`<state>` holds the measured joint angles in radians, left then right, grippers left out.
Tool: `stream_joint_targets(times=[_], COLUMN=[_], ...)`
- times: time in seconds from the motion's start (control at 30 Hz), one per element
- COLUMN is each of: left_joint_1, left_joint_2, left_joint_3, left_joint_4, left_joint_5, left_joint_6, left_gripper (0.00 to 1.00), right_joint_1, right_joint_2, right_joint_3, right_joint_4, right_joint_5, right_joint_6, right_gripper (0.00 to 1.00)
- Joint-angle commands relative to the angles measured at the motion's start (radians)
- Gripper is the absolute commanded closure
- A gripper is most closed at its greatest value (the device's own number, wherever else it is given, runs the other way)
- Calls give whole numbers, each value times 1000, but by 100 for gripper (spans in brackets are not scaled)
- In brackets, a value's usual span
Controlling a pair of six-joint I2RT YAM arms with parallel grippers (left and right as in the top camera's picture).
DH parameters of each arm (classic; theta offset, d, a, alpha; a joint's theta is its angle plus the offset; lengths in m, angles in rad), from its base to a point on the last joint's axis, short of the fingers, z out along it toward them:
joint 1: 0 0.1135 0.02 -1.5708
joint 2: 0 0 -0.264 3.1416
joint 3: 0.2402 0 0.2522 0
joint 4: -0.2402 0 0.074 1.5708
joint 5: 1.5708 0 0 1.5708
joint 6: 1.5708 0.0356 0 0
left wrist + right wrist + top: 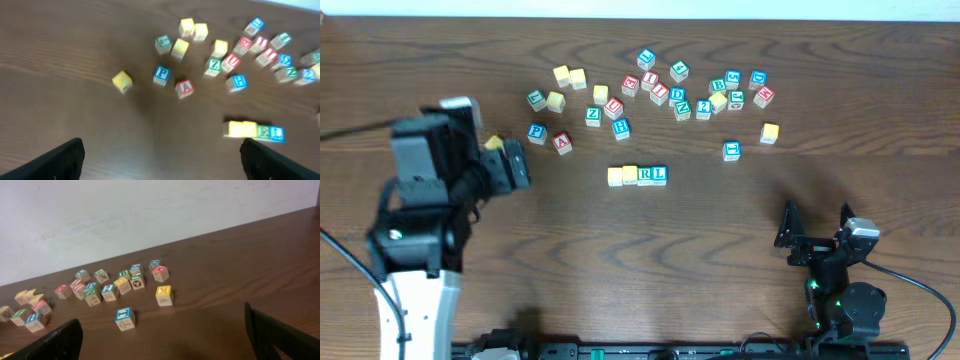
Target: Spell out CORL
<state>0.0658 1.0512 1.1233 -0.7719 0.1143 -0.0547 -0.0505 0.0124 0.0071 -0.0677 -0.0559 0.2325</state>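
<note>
Overhead: shows row of four blocks (637,175) set apart below the loose blocks (665,92), ending R, L; first two blurred yellow, possibly C, O. Finds left gripper (520,168) and right gripper (817,226) released, empty. Appears the closing step; next, confirm lettering, then withdraw.

The two dark fingers (55,342) are sitting wide apart down in the bottom corners. A blue-topped block (125,318) is standing nearest on the brown surface (225,280), a yellow-topped block (163,295) is sitting near it, back and to the right, and the other blocks (123,285) are crowding further back toward the white wall (150,210).
</note>
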Motion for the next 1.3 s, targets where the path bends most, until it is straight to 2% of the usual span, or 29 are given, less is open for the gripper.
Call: stream_joint_targets(times=[0.0,0.3,0.63,1.0,1.27], left_joint_1=[7,8,8,8,8], left_joint_2=[-102,-344,-629,-892,-955], left_joint_3=[-178,-513,-775,-1044,-1120], left_joint_4=[108,441,631,740,784], left_joint_5=[-29,-17,-22,-22,-34], left_joint_6=[2,10,22,33,44], left_gripper=[2,2,2,2,2], right_joint_1=[-10,-10,-10,-10,-10], right_joint_2=[-7,-7,-7,-6,-6], right_joint_3=[-2,-2,-2,-2,-2], right_joint_4=[-4,-4,-3,-3,-3], right_joint_5=[0,0,0,0,0], right_joint_6=[-11,-11,-11,-11,-11], right_gripper=[1,1,1,1,1])
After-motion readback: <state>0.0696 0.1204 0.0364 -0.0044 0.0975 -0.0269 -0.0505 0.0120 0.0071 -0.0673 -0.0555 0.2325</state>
